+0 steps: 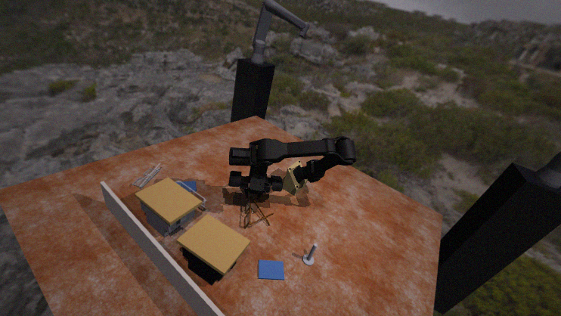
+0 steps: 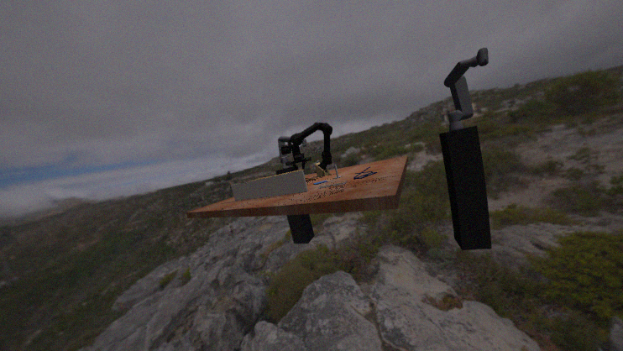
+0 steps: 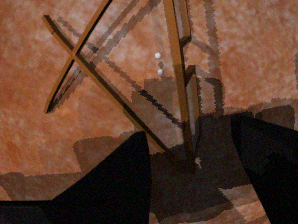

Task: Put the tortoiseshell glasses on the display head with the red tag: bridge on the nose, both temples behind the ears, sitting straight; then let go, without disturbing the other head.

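Observation:
The tortoiseshell glasses (image 1: 265, 218) (image 3: 176, 50) lie on the table with their temples spread and crossing in the wrist view. My gripper (image 1: 251, 195) (image 3: 189, 133) points down above one end of them. It is open; its dark fingers stand apart, with the near end of the frame showing between them, not gripped. A black display head (image 1: 199, 264) and a grey display head (image 1: 166, 225) stand mostly hidden under flat yellow covers. No red tag can be made out, so I cannot tell which head bears it.
Yellow covers (image 1: 213, 243) (image 1: 168, 199) overhang the heads, with a long pale wall (image 1: 156, 245) behind. Pale glasses (image 1: 147, 175) lie at the left. Another pale frame passes beside the grey head's cover. A blue pad (image 1: 271, 270) and a white post (image 1: 311, 252) are toward the front.

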You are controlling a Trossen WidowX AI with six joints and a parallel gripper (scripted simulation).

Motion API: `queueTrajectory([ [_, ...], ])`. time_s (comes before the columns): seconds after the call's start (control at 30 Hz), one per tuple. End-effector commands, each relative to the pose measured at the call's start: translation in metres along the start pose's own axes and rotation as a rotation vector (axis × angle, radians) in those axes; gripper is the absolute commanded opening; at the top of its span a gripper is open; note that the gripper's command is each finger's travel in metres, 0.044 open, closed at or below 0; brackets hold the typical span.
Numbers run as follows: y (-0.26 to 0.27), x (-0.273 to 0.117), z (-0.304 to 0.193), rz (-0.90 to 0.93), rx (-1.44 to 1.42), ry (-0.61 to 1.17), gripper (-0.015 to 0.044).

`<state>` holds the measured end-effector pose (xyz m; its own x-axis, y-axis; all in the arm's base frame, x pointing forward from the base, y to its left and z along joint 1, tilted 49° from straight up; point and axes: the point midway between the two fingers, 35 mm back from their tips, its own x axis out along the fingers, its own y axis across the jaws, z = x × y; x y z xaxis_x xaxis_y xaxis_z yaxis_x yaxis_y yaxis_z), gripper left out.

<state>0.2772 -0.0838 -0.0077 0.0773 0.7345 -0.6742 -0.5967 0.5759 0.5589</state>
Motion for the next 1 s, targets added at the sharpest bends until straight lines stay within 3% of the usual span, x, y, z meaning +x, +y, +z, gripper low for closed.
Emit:
queueTrajectory([
  [0.0,0.0,0.0,-0.001,0.005,0.014,-0.004,0.012],
  [0.97,-0.004,0.031,0.0,0.004,0.014,-0.004,0.012],
])
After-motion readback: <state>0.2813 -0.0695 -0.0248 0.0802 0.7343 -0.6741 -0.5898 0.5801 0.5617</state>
